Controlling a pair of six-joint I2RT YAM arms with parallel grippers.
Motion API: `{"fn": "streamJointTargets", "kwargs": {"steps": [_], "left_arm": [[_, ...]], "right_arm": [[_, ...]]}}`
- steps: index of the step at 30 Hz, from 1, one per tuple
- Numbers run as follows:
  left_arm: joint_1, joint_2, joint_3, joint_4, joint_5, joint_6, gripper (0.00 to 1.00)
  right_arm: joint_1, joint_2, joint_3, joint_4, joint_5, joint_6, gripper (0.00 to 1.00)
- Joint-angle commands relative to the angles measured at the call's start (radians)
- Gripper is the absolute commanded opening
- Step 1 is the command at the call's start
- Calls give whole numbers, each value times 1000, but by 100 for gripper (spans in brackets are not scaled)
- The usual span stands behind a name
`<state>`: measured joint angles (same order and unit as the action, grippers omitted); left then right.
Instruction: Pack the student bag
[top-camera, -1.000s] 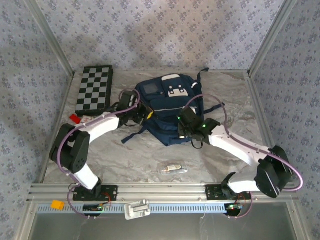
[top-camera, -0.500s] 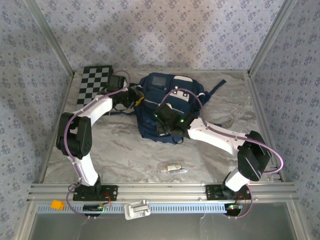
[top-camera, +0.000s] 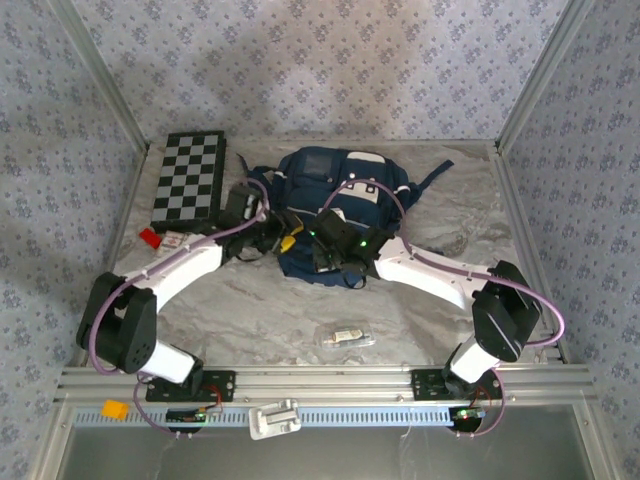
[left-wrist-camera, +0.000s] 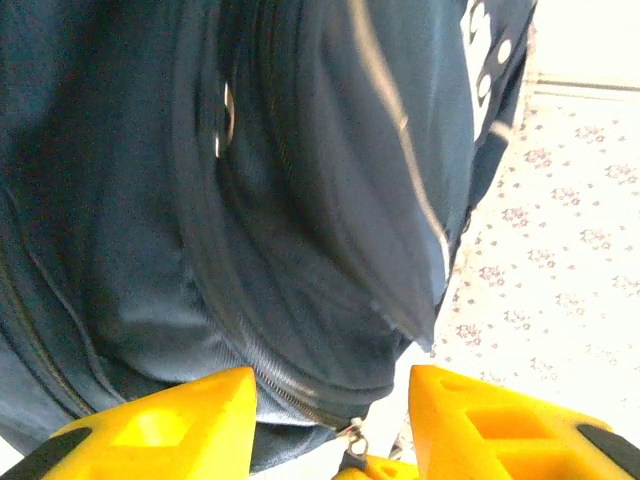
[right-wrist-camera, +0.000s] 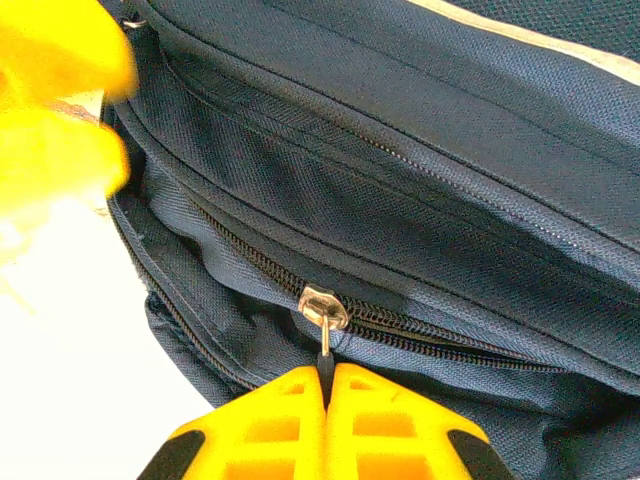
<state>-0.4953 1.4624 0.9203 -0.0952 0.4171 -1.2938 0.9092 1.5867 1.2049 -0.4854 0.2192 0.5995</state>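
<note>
I was working in a lab test cell, not a lived-in room. The table (top-camera: 250, 300) had a marble-print top and stood inside a bare metal frame (top-camera: 527, 90). Flowered wall panels (top-camera: 330, 70) closed it in behind and on both sides. A left arm (top-camera: 185, 265) and a right arm (top-camera: 430, 272) were bolted to a slotted rail (top-camera: 330, 383) at its near edge. A checkerboard (top-camera: 190, 177) lay at its far left corner.

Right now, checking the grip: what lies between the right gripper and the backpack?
The zipper pull of the backpack, pinched in the right gripper; right wrist view.
</note>
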Motion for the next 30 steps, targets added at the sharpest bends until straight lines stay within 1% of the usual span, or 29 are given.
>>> {"fn": "streamJointTargets", "kwargs": {"steps": [1, 3, 4, 7, 10, 14, 18, 20, 22, 23, 24, 28, 30], "left_arm": [[-47, 14, -25, 88, -88, -142, 42], [-82, 38, 2, 82, -113, -151, 42], [-98, 54, 19, 65, -128, -154, 41], [-110, 93, 30, 75, -151, -190, 36], [-113, 113, 42, 75, -200, -201, 30], [-118, 128, 57, 61, -243, -194, 17], [-103, 105, 70, 9, -283, -161, 6], [-77, 78, 76, -32, -294, -127, 0], [-45, 44, 68, -50, -299, -91, 0], [-20, 26, 65, -60, -290, -70, 0], [1, 15, 65, -75, -279, -54, 0], [83, -18, 64, -103, -227, 23, 0], [125, -15, 71, -109, -184, 59, 0]], "right_arm": [[15, -7, -4, 13, 1, 42, 0], [20, -8, -4, 18, 7, 48, 0], [21, -10, -37, 23, 10, 53, 0], [21, -8, -62, 41, 5, 65, 0], [22, -3, -79, 63, 0, 75, 0], [21, 10, -80, 73, 3, 79, 0], [24, 29, -61, 30, 37, 60, 0], [26, 22, -65, 6, 60, 45, 0], [26, 7, -83, -11, 80, 38, 0], [25, -1, -92, -34, 95, -2, 0], [22, -10, -103, -58, 104, -7, 0], [-13, -66, -169, -88, 123, -44, 0], [-38, -85, -205, -100, 125, -52, 0]]}}
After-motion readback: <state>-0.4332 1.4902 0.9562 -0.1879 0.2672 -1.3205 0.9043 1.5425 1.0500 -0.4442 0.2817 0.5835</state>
